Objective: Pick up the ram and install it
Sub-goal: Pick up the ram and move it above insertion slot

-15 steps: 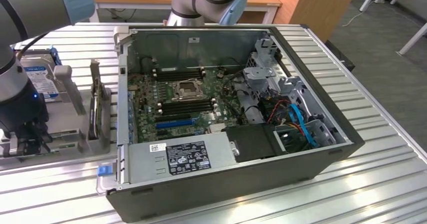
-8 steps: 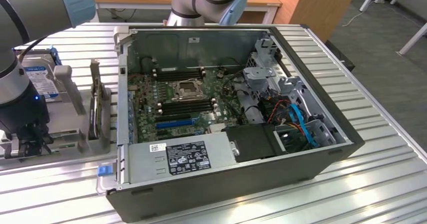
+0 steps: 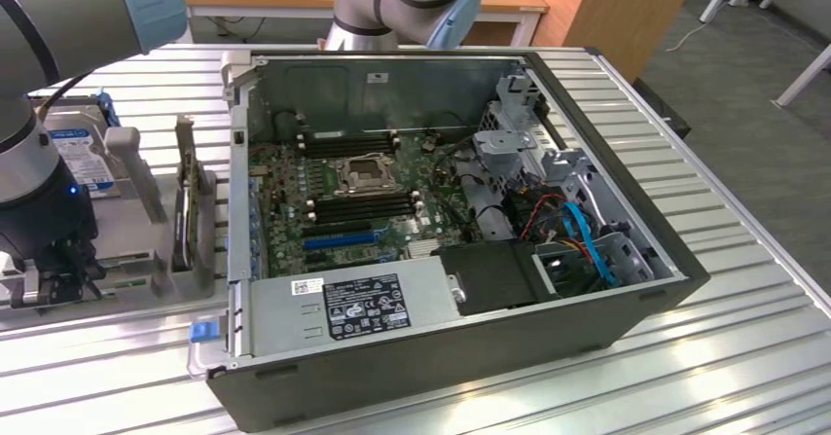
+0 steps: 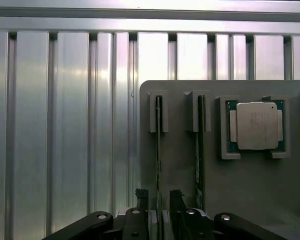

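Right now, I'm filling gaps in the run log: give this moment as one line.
tool: open, straddling ram | ram: on edge in tray slot | lift: not yet

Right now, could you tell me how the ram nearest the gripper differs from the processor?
The ram stands on edge in a slot; the processor lies flat. The ram is long and thin, the processor square. Both sit in the grey holder.
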Controlling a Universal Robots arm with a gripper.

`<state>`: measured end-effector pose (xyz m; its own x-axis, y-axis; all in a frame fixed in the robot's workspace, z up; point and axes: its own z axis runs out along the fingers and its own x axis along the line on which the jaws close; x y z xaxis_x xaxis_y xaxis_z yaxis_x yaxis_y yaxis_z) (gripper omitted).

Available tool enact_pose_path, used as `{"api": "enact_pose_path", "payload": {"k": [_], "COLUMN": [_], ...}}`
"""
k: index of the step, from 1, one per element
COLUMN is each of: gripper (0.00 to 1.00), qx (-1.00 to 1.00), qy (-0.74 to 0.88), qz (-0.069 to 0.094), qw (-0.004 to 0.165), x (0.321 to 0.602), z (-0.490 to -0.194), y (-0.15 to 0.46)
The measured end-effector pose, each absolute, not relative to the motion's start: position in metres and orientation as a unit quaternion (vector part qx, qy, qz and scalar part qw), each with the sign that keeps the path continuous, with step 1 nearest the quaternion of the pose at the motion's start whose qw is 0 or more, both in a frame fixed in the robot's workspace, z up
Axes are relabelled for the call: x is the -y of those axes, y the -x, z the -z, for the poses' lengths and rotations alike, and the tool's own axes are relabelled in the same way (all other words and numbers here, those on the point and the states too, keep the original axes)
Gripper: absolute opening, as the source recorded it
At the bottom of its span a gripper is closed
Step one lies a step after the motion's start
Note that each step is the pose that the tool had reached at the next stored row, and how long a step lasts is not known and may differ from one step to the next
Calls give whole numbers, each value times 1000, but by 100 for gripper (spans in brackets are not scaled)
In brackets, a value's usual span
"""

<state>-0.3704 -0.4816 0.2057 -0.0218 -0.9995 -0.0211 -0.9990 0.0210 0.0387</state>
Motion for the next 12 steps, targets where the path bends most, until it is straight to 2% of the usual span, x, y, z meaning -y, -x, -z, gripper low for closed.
{"api": "enact_pose_path", "payload": {"k": [12], "gripper": [31], "qx": [714], "qy": [-699], "qz": [21], "qw": [6], "x": [482], "z": [-204], "y": [368]}}
